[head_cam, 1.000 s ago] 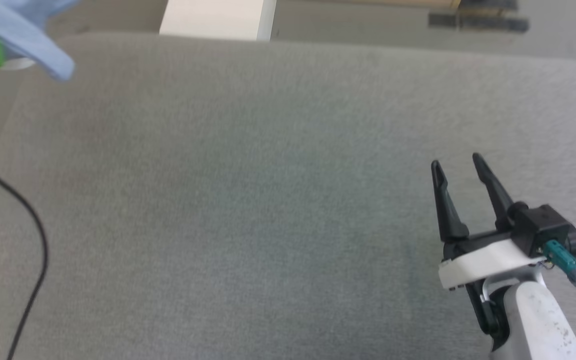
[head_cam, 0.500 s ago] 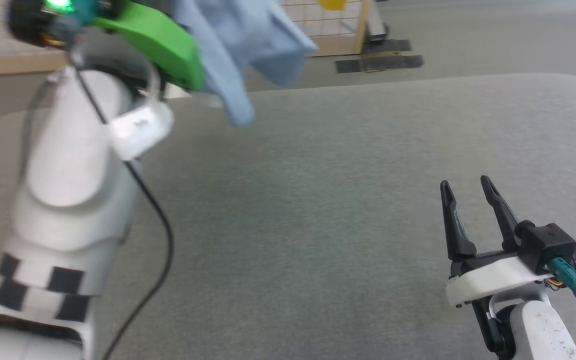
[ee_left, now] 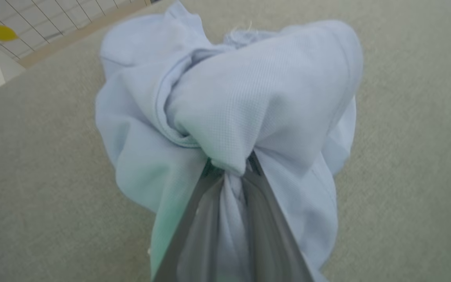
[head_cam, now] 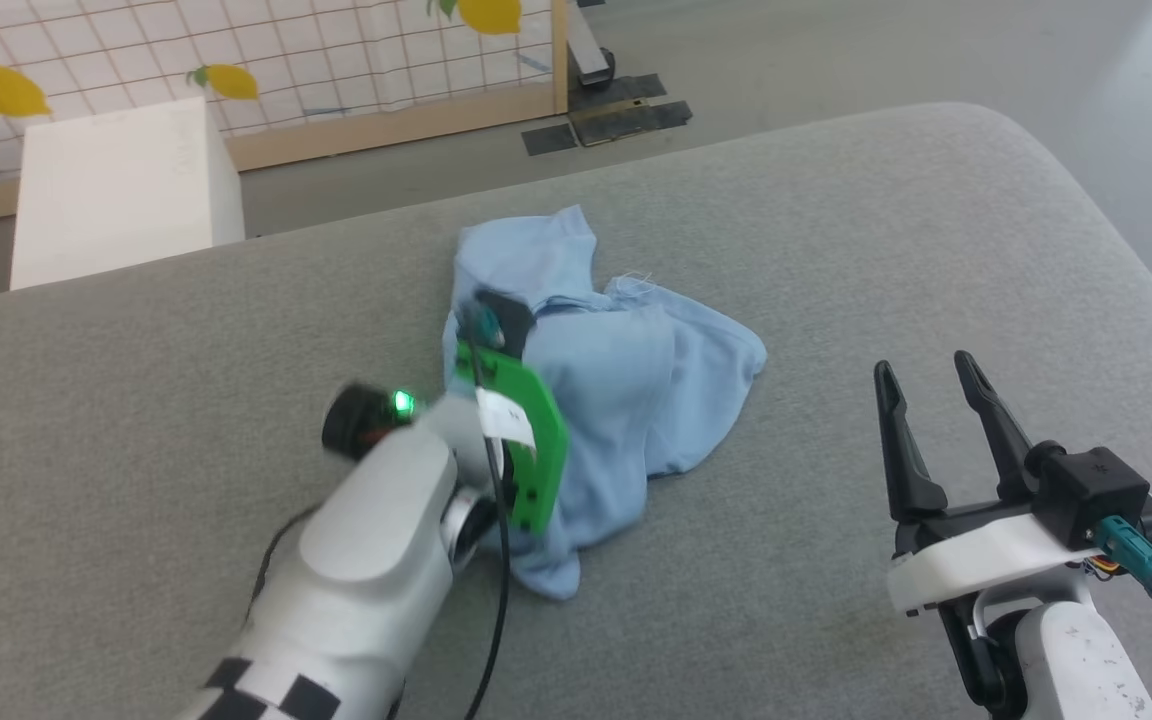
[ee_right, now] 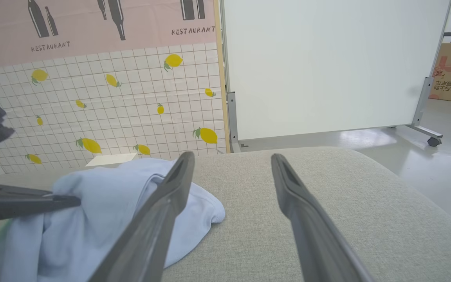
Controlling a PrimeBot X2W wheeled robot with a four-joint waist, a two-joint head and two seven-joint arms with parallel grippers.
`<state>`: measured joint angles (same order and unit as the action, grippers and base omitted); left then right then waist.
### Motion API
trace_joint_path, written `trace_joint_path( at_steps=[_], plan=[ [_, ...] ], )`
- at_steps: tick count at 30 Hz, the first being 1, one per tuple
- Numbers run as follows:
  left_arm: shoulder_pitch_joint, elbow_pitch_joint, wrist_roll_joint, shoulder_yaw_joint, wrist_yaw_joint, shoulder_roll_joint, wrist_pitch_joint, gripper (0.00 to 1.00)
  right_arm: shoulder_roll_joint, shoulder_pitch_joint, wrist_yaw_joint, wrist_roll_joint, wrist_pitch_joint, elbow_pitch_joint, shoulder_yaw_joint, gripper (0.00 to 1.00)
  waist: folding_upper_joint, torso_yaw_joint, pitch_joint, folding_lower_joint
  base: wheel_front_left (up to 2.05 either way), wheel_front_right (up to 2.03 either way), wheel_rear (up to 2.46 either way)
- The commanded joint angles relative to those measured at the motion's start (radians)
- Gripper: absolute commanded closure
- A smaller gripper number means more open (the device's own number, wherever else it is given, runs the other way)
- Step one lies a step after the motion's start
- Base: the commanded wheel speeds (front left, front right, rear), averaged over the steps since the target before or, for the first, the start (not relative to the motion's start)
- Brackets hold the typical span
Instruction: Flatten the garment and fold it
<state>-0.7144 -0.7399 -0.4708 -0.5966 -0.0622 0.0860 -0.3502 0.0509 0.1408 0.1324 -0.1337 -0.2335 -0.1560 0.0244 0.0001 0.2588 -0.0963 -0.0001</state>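
Note:
The garment (head_cam: 636,370), a light blue knit shirt, lies in a crumpled heap in the middle of the grey padded table (head_cam: 886,220). My left arm reaches in from the lower left, its green wrist mount (head_cam: 521,450) over the heap's left side. In the left wrist view my left gripper (ee_left: 229,166) is shut on a bunched fold of the garment (ee_left: 257,98), the rest of which spreads onto the table. My right gripper (head_cam: 924,366) stands open and empty at the lower right, apart from the cloth. The right wrist view shows the garment (ee_right: 104,203) to the left of the right gripper (ee_right: 232,157).
A white box (head_cam: 116,190) stands beyond the table's far left edge. Behind it is a lemon-patterned tiled panel (head_cam: 286,50). A white board on wheels (ee_right: 327,66) stands past the table's far side. The table's right edge (head_cam: 1126,260) curves down to the floor.
The head camera has shifted. My left arm has swung down from the upper left, bringing the hanging garment onto the middle of the table. The right gripper stays open but has moved over the table.

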Motion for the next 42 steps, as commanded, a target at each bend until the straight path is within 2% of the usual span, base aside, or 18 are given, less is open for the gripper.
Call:
trace_joint_path(
  at_steps=[1, 4, 5, 6, 7, 9, 11, 18, 22, 25, 31, 37, 42],
  plan=[
    [0.023, -0.032, -0.011, -0.018, -0.010, -0.005, -0.052, 1.00, -0.001, -0.011, -0.002, -0.008, -0.001, 0.001, 0.003, 0.00, -0.0001, 0.017, -0.003, 0.0001, 0.00, 0.00, 0.00],
    [0.051, -0.085, -0.039, -0.043, -0.025, -0.014, -0.148, 1.00, -0.001, -0.013, -0.002, -0.011, -0.003, -0.003, 0.002, 0.00, -0.0001, 0.018, -0.002, 0.0001, 0.00, 0.00, 0.00],
    [0.056, -0.091, -0.047, -0.046, -0.027, -0.016, -0.161, 0.96, -0.001, -0.014, -0.002, -0.012, -0.003, -0.003, 0.002, 0.00, -0.0001, 0.016, -0.001, 0.0001, 0.00, 0.00, 0.00],
    [0.060, -0.094, -0.055, -0.046, -0.029, -0.018, -0.170, 0.46, -0.001, -0.016, -0.002, -0.013, -0.003, -0.004, 0.002, 0.00, -0.0001, 0.012, 0.001, 0.0001, 0.00, 0.00, 0.00],
    [0.061, -0.092, -0.060, -0.046, -0.029, -0.019, -0.169, 0.00, -0.001, -0.018, -0.002, -0.013, -0.004, -0.004, 0.001, 0.00, -0.0001, 0.007, 0.002, 0.0001, 0.00, 0.00, 0.00],
    [0.059, -0.072, -0.064, -0.038, -0.025, -0.021, -0.131, 0.00, -0.001, -0.020, -0.002, -0.012, -0.004, -0.005, 0.001, 0.00, -0.0001, -0.005, 0.007, 0.0001, 0.00, 0.00, 0.00],
    [0.057, -0.036, -0.066, -0.016, -0.012, -0.018, -0.049, 0.00, -0.001, -0.022, -0.002, -0.010, -0.003, -0.006, 0.001, 0.00, -0.0001, -0.018, 0.014, 0.0001, 0.00, 0.00, 0.00],
    [0.095, 0.141, -0.029, 0.092, 0.070, 0.034, 0.403, 0.00, -0.001, -0.038, -0.002, -0.001, 0.003, 0.001, -0.004, 0.00, -0.0001, -0.080, 0.045, 0.0001, 0.00, 0.00, 0.00],
    [0.166, 0.225, -0.022, 0.147, 0.102, 0.081, 0.563, 0.00, -0.001, -0.046, -0.002, 0.003, 0.010, 0.010, -0.008, 0.00, -0.0001, -0.111, 0.055, 0.0001, 0.00, 0.00, 0.00],
    [0.229, 0.295, -0.017, 0.188, 0.120, 0.115, 0.599, 0.00, -0.001, -0.052, -0.002, 0.006, 0.015, 0.021, -0.014, 0.00, -0.0001, -0.133, 0.054, 0.0001, 0.00, 0.00, 0.00],
    [0.390, 0.478, 0.021, 0.273, 0.121, 0.154, 0.611, 0.00, -0.001, -0.064, -0.002, 0.008, 0.026, 0.035, -0.025, 0.00, -0.0001, -0.173, 0.049, 0.0001, 0.00, 0.00, 0.00],
    [0.568, 0.621, 0.066, 0.385, 0.125, 0.125, 0.612, 0.00, -0.001, -0.061, -0.002, 0.002, 0.028, 0.035, -0.034, 0.00, -0.0001, -0.200, 0.041, 0.0001, 0.00, 0.00, 0.00],
    [0.655, 0.667, 0.107, 0.440, 0.107, 0.083, 0.612, 0.00, -0.001, -0.061, -0.002, 0.008, 0.039, 0.035, -0.043, 0.00, -0.0001, -0.238, 0.033, 0.0001, 0.00, 0.00, 0.00]
  ],
)
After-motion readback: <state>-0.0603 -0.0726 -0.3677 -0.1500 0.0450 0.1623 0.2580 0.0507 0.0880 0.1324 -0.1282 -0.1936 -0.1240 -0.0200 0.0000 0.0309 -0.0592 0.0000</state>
